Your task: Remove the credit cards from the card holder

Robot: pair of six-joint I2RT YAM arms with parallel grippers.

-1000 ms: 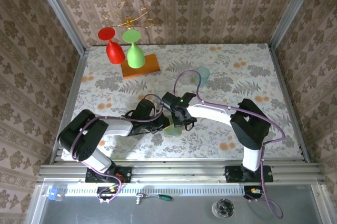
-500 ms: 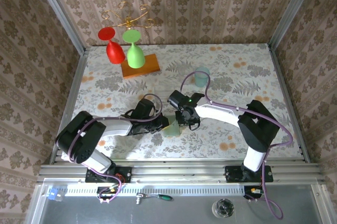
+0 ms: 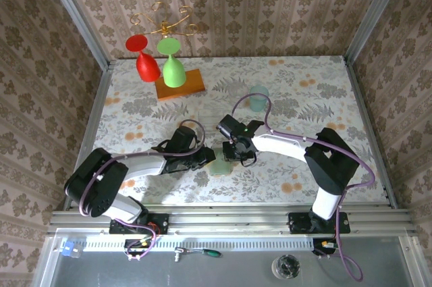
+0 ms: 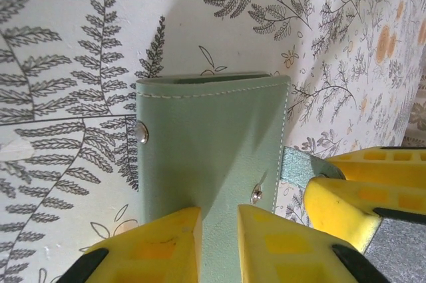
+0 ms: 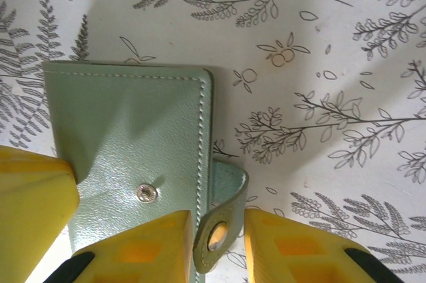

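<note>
Both tools stand narrowly parted, holding nothing; the holder lies shut on the surface, under and just ahead of the left tool; its loose strap sits between the jaws of the right tool; best pinch the strap, pin the body, then peel the cover open gently.

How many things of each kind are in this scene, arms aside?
Goblets: 2, the red goblet and the green goblet
Wooden board: 1
Cup: 1
Wallet: 1
Gold rack: 1
Total: 6
</note>
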